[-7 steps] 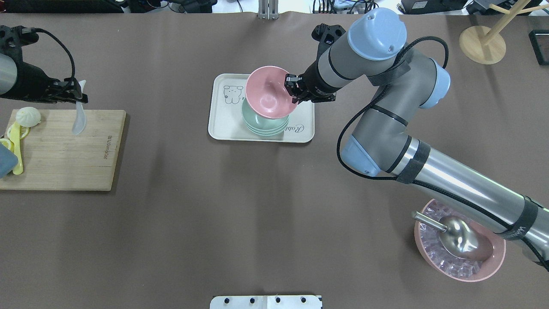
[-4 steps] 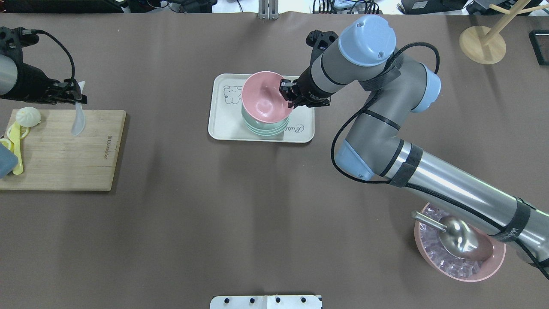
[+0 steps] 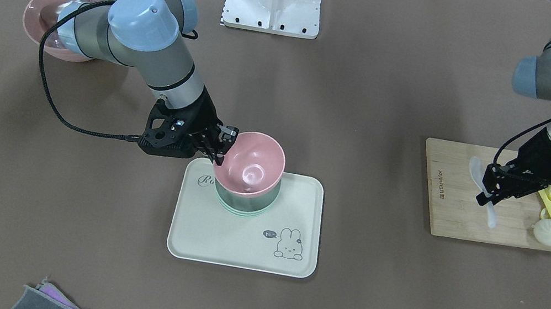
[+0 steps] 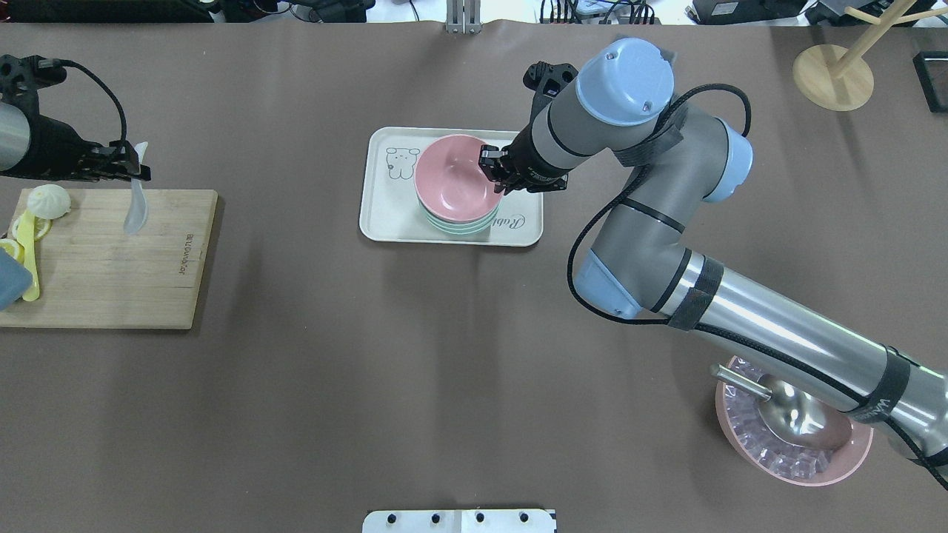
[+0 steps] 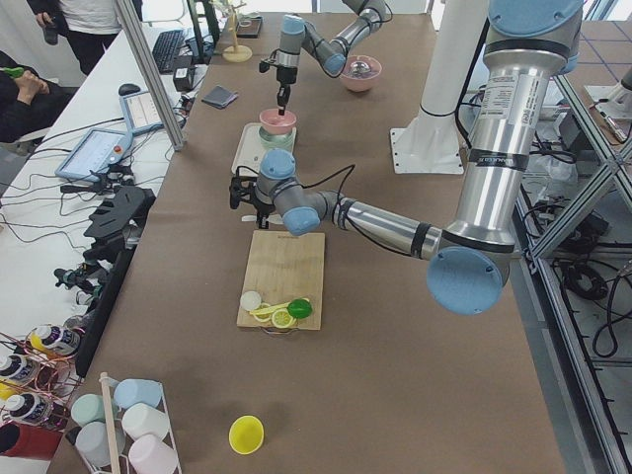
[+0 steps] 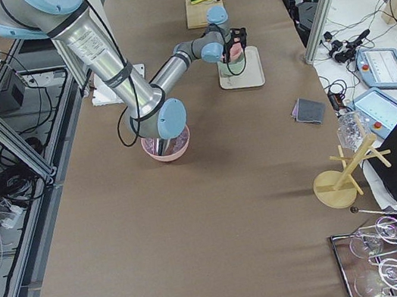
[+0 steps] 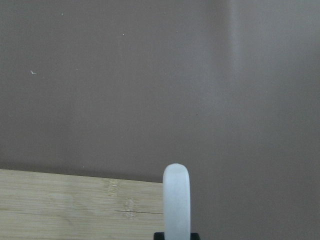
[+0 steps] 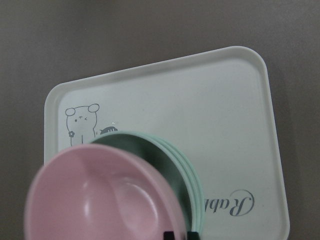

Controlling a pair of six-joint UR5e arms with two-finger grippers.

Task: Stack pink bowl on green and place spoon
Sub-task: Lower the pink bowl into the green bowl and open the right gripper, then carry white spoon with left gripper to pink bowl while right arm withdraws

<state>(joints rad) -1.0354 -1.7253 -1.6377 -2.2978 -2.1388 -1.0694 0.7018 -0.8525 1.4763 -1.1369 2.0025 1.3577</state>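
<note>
While the right gripper (image 4: 492,169) pinches its smooth rim, the pink bowl (image 4: 450,181) hovers just above the green bowl (image 4: 459,224), mid-frame. The left gripper (image 4: 122,167) clamps a translucent spoon (image 4: 135,209).

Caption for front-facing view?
Right end effector grips pink bowl above green bowl; left end effector holds spoon over cutting board.

At centre frame you see the pink bowl (image 4: 452,181) and green bowl (image 4: 459,226) in smooth, glossy plastic on a matt tray (image 4: 385,215). At left, your spoon (image 4: 135,211) looks translucent plastic, the board (image 4: 111,274) grained wood, the table cover (image 4: 444,370) matt.
</note>
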